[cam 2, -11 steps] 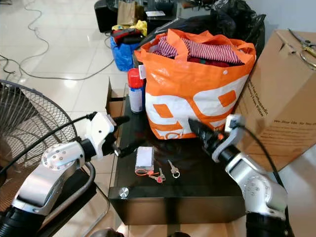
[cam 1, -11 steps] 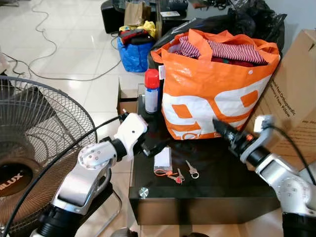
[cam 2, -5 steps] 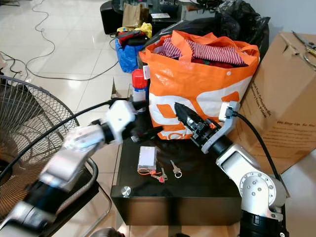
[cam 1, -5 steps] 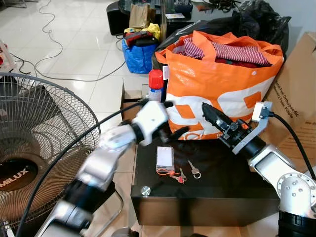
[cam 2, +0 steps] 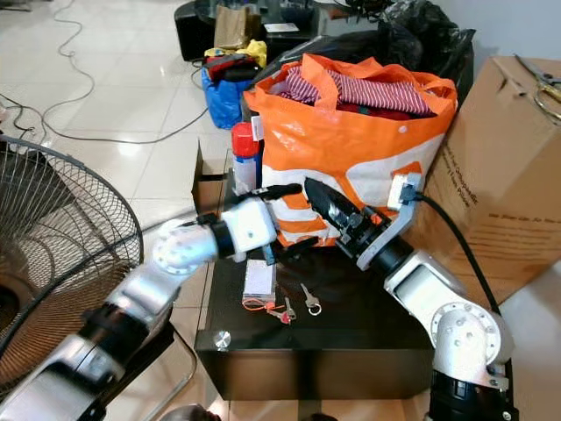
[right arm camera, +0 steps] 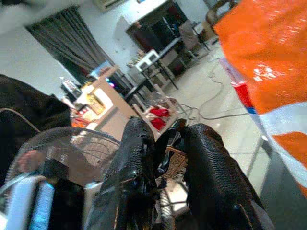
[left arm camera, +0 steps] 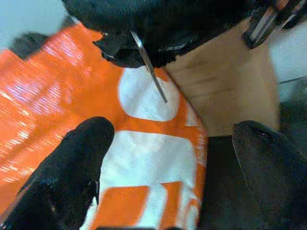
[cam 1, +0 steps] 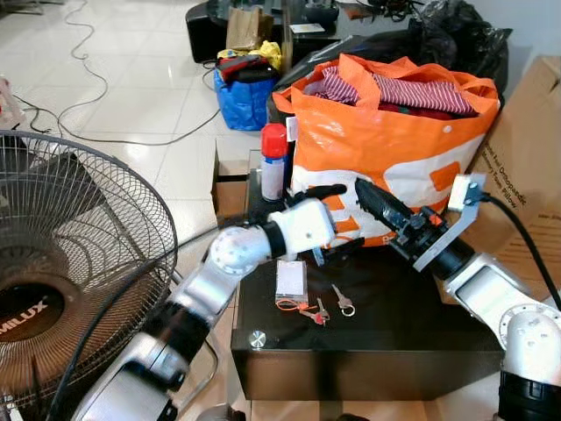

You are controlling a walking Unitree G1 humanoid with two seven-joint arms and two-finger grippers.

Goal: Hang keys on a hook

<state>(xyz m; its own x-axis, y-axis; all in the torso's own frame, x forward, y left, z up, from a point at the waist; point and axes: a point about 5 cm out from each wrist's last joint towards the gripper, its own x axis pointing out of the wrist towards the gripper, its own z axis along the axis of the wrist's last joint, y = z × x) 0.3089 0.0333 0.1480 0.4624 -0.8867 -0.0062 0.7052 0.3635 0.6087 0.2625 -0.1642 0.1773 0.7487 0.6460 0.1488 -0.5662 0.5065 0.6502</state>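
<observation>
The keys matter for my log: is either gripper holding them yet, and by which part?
Neither. The keys lie on the black table beside a small white box. The left gripper is open and empty above them; the right gripper is shut on a black object.

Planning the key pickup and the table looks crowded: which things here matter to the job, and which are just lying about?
Belong to the job:
- small bunch of metal keys with red tags, on the black table
- left gripper, open above them
- right gripper

Just lying about:
- orange woven bag of clothes
- red-capped spray can
- small white box
- cardboard carton
- standing fan
</observation>
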